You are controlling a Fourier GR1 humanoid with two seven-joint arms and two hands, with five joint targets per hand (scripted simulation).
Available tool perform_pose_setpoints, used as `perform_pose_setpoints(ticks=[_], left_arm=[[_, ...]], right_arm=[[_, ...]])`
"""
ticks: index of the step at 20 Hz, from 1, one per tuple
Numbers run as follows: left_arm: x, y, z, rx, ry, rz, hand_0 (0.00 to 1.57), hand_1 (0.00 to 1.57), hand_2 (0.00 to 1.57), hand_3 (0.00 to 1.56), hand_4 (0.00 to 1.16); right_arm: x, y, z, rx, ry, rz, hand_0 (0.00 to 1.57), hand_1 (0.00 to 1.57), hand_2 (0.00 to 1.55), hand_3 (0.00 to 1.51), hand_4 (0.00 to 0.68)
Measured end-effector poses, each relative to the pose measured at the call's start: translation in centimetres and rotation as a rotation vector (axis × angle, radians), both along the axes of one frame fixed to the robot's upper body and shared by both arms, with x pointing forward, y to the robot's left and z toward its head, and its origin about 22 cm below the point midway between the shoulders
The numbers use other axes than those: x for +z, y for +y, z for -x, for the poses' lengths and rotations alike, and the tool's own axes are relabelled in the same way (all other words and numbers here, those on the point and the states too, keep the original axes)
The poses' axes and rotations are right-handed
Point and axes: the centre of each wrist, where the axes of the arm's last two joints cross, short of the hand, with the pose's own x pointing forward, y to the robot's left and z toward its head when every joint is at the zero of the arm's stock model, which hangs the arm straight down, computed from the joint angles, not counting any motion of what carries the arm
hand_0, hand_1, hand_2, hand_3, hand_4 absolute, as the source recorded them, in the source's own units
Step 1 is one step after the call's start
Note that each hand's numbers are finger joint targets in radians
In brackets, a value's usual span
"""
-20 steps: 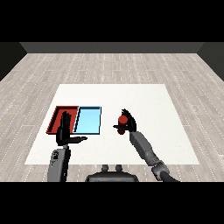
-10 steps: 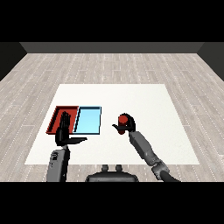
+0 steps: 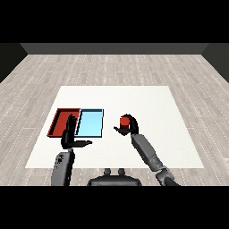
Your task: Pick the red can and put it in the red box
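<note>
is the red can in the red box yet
No. The red can is held by the right hand, right of the blue tray; the red tray holds nothing.

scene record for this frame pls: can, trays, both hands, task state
red can: held in right hand, right of both trays
right hand: curled round the can
left hand: open, fingers straight, holds nothing, at near edge of the trays
red tray: leftmost, nothing in it
light blue tray: beside the red tray, on the can's side
task state: can not yet in the red tray
</note>
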Motion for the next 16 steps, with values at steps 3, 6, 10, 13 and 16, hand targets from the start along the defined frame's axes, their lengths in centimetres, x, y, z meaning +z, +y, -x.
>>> perform_pose_setpoints(ticks=[3, 6, 10, 13, 16], left_arm=[[-0.1, 0.0, 0.0, -0.019, 0.010, -0.026, 0.00, 0.00, 0.00, 0.00, 0.00], [0.2, -1.7, 0.1, -0.054, 0.022, -0.032, 0.00, 0.00, 0.00, 0.00, 0.00], [0.1, -4.0, -0.5, -0.119, 0.046, -0.022, 0.00, 0.00, 0.00, 0.00, 0.00], [0.8, -6.1, -1.4, -0.160, 0.066, -0.015, 0.00, 0.00, 0.00, 0.00, 0.00], [1.0, -7.4, -1.8, -0.183, 0.077, -0.008, 0.00, 0.00, 0.00, 0.00, 0.00]], right_arm=[[1.3, 0.3, 0.3, 0.005, -0.036, -0.007, 1.45, 1.45, 1.45, 1.41, 0.647], [2.5, 0.7, 1.1, 0.011, -0.066, -0.011, 1.44, 1.44, 1.45, 1.42, 0.651], [4.0, 1.0, 1.0, 0.005, -0.088, -0.024, 1.42, 1.42, 1.44, 1.42, 0.652], [4.3, 0.9, 1.3, 0.014, -0.110, -0.038, 1.44, 1.44, 1.45, 1.43, 0.658], [4.7, 0.7, 1.2, 0.022, -0.124, -0.043, 1.44, 1.44, 1.45, 1.43, 0.658]])
